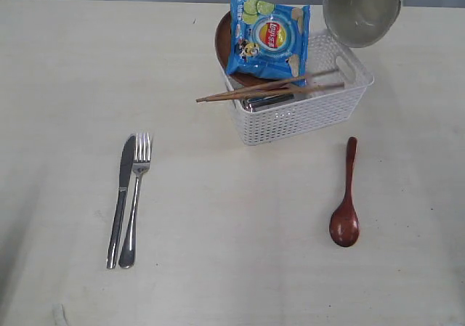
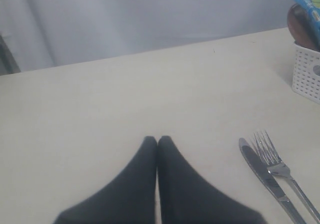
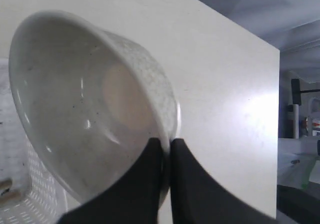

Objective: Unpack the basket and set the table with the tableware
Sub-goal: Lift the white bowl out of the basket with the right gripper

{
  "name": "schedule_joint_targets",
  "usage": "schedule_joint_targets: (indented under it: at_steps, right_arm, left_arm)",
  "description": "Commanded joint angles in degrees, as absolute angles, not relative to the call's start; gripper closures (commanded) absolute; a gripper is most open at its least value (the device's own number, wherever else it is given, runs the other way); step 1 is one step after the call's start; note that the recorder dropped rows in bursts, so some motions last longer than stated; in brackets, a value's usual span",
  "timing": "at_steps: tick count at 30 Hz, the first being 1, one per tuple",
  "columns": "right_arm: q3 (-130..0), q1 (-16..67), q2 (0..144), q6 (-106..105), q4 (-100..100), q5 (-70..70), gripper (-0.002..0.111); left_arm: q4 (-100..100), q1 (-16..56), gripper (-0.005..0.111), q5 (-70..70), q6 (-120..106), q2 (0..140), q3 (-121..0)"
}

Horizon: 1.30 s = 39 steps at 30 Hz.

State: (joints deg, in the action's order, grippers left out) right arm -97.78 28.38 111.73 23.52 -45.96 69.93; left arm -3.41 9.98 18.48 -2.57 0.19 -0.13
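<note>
**Bowl lifted from the basket.** The right gripper [image 3: 166,143] is clamped on the rim of the off-white bowl [image 1: 362,14], one finger inside and one outside. It holds the bowl tilted in the air above the far right corner of the basket [image 1: 305,119]. The left gripper [image 2: 157,140] is pressed closed on nothing and hovers over the table [image 1: 232,217] near the knife [image 1: 120,195] and fork [image 1: 135,195]. The spoon [image 1: 346,202] lies near right. The chip bag [image 1: 267,39], chopsticks [image 1: 261,90] and plate [image 1: 221,39] lie in the basket.

To place the bowl well, carry it clear of the basket wall and level it over the bare space between fork and spoon. Lower it until its base sits flat, and only then let go.
</note>
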Motion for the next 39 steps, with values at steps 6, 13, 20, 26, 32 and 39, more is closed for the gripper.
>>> schedule_joint_targets:
  at_steps: [6,13,20,26,32,39]
  right_arm:
    - [-97.9,28.1,111.0,22.7,-48.2,70.0,0.109]
    - [-97.9,28.1,109.2,22.2,-40.9,70.0,0.109]
    - [-97.9,28.1,103.7,20.1,-28.9,70.0,0.109]
    - [-97.9,28.1,98.9,17.6,-16.2,70.0,0.109]
    - [-97.7,28.1,95.3,12.5,1.9,70.0,0.109]
    - [-86.7,28.2,91.9,8.5,16.4,70.0,0.109]
  left_arm:
    - [-2.9,9.8,0.107,18.5,-2.5,0.0,0.0]
    - [-2.9,9.8,0.107,18.5,-2.5,0.0,0.0]
    - [-2.9,9.8,0.107,18.5,-2.5,0.0,0.0]
    - [-2.9,9.8,0.107,18.5,-2.5,0.0,0.0]
    - [-2.9,9.8,0.107,18.5,-2.5,0.0,0.0]
    - [-2.9,9.8,0.107,18.5,-2.5,0.0,0.0]
